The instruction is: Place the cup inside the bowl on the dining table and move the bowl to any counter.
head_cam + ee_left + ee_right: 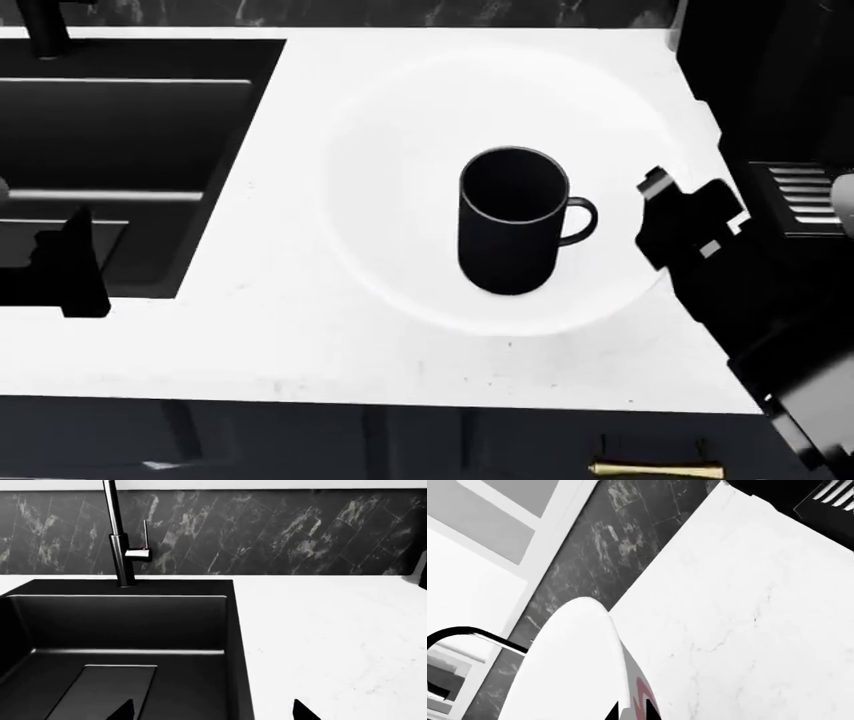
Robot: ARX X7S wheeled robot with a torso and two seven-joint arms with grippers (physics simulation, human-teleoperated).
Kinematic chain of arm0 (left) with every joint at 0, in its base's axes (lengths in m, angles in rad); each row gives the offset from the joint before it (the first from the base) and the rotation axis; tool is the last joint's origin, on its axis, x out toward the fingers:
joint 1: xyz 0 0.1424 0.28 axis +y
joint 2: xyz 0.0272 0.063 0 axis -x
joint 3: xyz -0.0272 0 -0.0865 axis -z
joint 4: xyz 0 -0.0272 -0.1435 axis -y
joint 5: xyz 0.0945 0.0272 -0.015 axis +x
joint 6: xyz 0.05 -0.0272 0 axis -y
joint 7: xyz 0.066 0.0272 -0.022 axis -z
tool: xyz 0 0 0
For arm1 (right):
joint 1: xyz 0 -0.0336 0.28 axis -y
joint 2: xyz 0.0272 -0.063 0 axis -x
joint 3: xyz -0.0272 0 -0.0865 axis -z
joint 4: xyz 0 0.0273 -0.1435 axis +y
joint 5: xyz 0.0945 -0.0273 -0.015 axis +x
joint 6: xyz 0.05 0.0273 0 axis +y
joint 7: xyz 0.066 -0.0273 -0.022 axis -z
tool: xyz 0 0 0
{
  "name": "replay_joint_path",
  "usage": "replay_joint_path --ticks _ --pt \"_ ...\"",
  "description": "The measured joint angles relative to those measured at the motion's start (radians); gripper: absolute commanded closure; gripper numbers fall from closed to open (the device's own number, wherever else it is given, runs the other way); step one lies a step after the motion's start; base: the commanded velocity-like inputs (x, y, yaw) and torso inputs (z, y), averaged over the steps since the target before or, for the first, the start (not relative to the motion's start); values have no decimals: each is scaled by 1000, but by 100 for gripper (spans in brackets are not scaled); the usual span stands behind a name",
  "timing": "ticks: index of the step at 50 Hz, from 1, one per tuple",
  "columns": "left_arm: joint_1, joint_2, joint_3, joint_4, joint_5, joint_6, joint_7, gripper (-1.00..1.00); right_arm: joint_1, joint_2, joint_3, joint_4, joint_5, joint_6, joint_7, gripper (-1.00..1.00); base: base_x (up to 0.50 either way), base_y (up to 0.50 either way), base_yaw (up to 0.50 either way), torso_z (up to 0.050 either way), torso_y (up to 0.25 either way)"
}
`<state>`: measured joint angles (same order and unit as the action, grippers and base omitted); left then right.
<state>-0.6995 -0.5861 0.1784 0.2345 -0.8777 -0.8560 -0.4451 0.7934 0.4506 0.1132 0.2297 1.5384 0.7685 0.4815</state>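
Note:
The wide white bowl (400, 150) is held up above the veined white counter (267, 340), just right of the sink. The black cup (511, 225) stands upright inside it, handle toward the right. My right gripper (654, 215) is at the bowl's right rim. In the right wrist view the bowl's (567, 665) thin edge sits pinched between the right gripper's (630, 711) two dark tips. My left gripper (213, 712) is open and empty, straddling the sink's right edge; in the head view the left gripper (60, 265) hangs over the basin. The dining table is out of view.
A black inset sink (120, 130) takes up the counter's left, with a tall dark faucet (119, 535) behind it against the dark tiled backsplash (300, 530). A dark appliance with vent slats (801, 195) stands at the counter's right end. A brass drawer handle (654, 468) shows below.

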Motion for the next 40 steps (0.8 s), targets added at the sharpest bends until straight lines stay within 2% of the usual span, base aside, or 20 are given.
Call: replay_joint_path --ticks 19,40 --pt "15 -7 -5 1 -4 10 4 -100 -28 -9 -11 5 -8 -5 -8 100 441 0 0 0 2" --pt "29 -14 -7 7 -7 19 7 -100 -89 -19 -20 1 -11 -10 -14 100 8 0 0 0 0"
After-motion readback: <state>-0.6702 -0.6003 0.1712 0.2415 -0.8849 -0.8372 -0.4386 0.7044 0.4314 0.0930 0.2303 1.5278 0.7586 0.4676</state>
